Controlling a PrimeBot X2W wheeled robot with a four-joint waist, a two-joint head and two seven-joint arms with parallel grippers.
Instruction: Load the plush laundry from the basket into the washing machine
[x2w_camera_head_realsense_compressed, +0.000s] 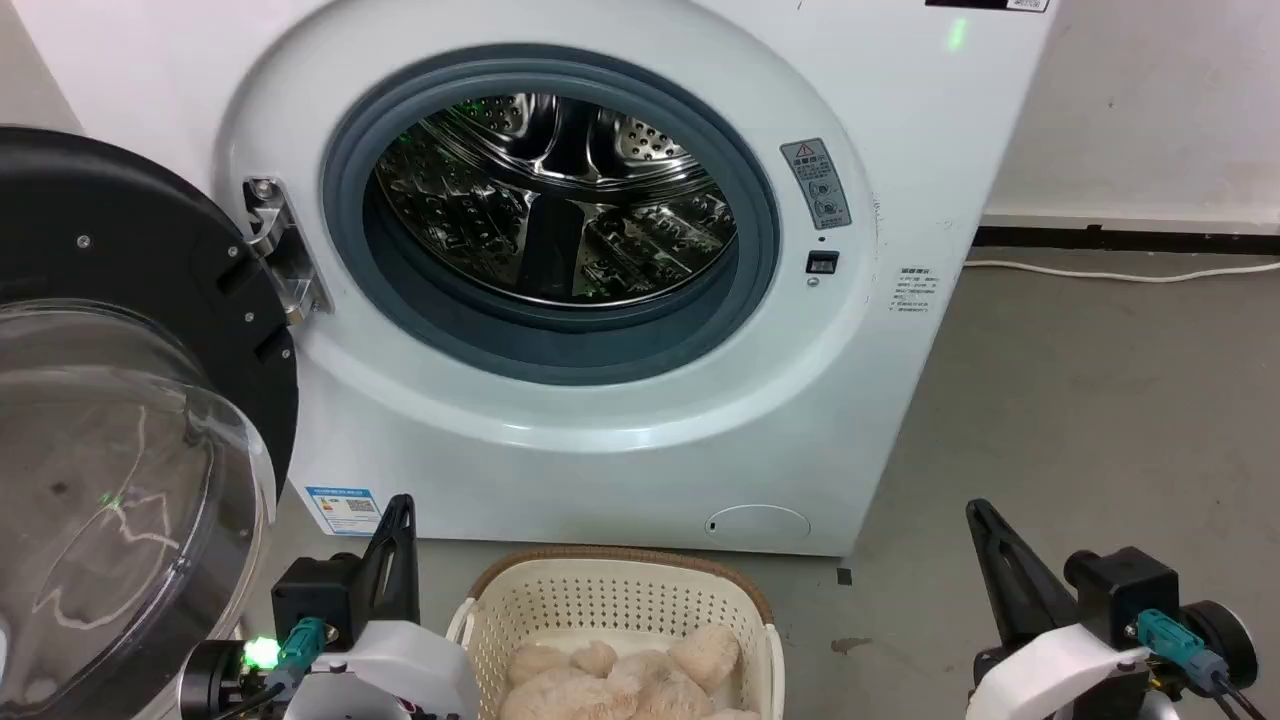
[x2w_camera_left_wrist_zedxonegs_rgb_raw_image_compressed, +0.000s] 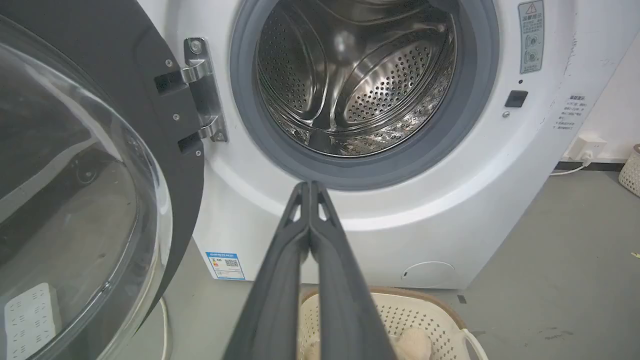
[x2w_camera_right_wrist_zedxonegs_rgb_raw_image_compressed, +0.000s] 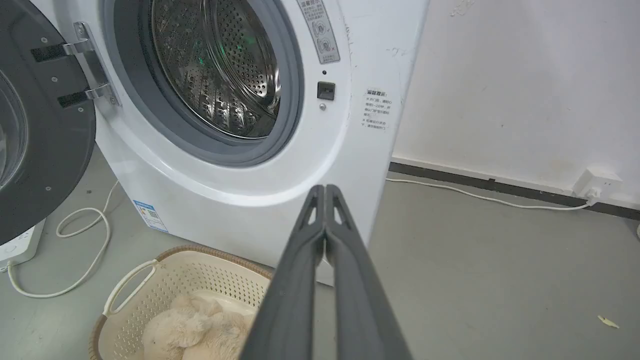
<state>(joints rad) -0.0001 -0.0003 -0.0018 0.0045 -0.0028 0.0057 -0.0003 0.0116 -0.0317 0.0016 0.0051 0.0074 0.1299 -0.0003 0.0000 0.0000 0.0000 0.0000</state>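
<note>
Cream fluff lies in the bottom of the basket (x2w_camera_head_realsense_compressed: 620, 590): the plush toy (x2w_camera_head_realsense_compressed: 620, 675) sits inside it, on the floor just in front of the washing machine (x2w_camera_head_realsense_compressed: 900, 150), between my two arms. My left fingers (x2w_camera_left_wrist_zedxonegs_rgb_raw_image_compressed: 309, 215) are pressed together with nothing in them. My right fingers (x2w_camera_right_wrist_zedxonegs_rgb_raw_image_compressed: 325, 220) are the same, and both pairs point at the washer's front. The door (x2w_camera_head_realsense_compressed: 110, 450) stands swung wide on my left, leaving the steel drum (x2w_camera_head_realsense_compressed: 560, 200) open to me.

I judge the step in hand is the pick-up, not yet begun. To do it well I should spread one pair of fingers and come down over the toy's thick middle, away from the perforated wall. Then I close deep into the fluff, lift clear of the brown rim and go in through the grey ring (x2w_camera_head_realsense_compressed: 560, 350) without brushing the door.

Count: one toy, two baskets, one washer, one door, two pairs of fingers.
</note>
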